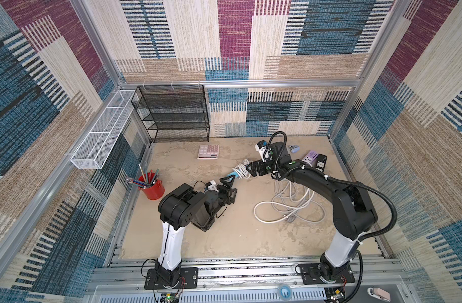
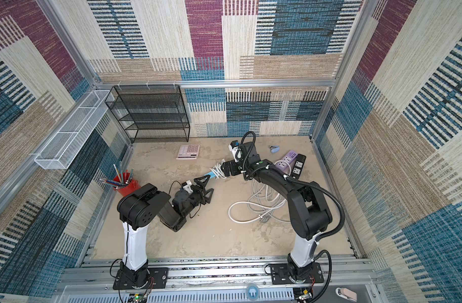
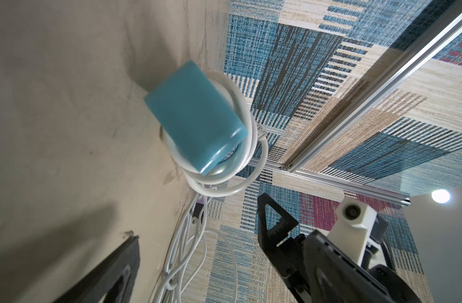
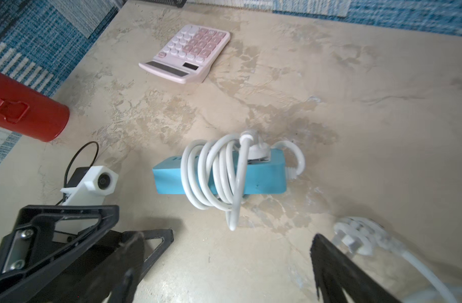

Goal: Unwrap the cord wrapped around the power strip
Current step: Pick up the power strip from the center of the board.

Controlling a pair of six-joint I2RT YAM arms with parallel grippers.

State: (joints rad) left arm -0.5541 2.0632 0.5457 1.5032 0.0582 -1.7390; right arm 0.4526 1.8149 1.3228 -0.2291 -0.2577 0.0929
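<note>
Now the power strip (image 4: pixel 264 178) lies on the worktop (image 4: pixel 355 105), cord (image 4: pixel 216 170) wound around it.
Red cup (image 1: pixel 152 190) by the left edge holds pencils (image 1: pixel 145 178). Left jaws and right jaws stand wide open, empty, the strip between them on open worktop; both top views show only its blue tip.

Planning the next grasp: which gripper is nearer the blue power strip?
Left. The right gripper hangs well above the blue power strip wrapped in white cord; the left gripper sits just off its bare end.
</note>
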